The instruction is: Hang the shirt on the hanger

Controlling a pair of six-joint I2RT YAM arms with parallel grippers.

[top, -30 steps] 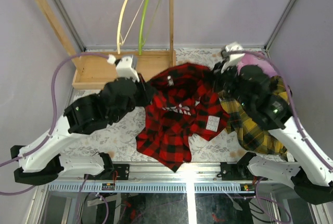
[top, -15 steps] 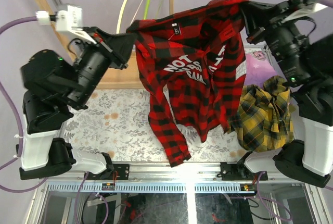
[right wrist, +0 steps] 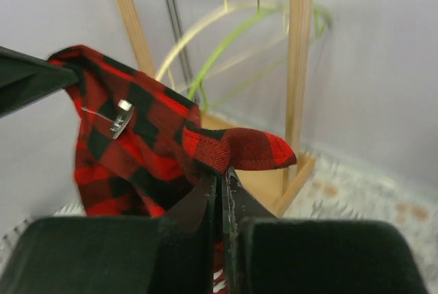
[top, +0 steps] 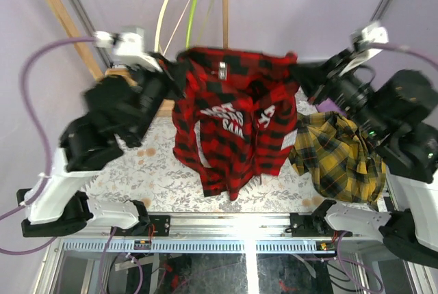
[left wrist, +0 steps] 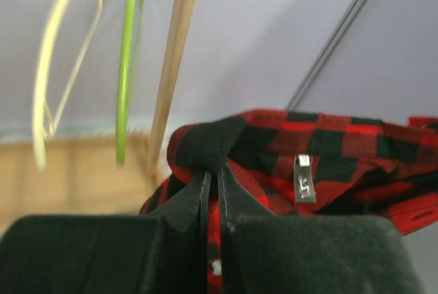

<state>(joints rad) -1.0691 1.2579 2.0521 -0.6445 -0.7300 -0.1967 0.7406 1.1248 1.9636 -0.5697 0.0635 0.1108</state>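
Now: L end effector (left wrist: 213, 174) & R end effector (right wrist: 222, 174) each pinch a shirt (top: 233, 123) shoulder.
Shirt hangs spread above desk (top: 137, 171), hanger (top: 162, 20) on rack (top: 224, 20) behind; keep collar taut & level, feed one hanger tip into a shoulder first.

Floral-covered table (top: 157, 171), yellow-and-dark plaid shirt (top: 342, 161) crumpled on its right side, wooden rack base (left wrist: 82, 171) at far left

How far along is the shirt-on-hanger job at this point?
Done: the left gripper and right gripper are each shut on a top corner of the shirt. In hand: it hangs spread between them, near the rack. Left: the hanger hangs bare on the rack beside a green hanger; nothing is threaded onto it yet.
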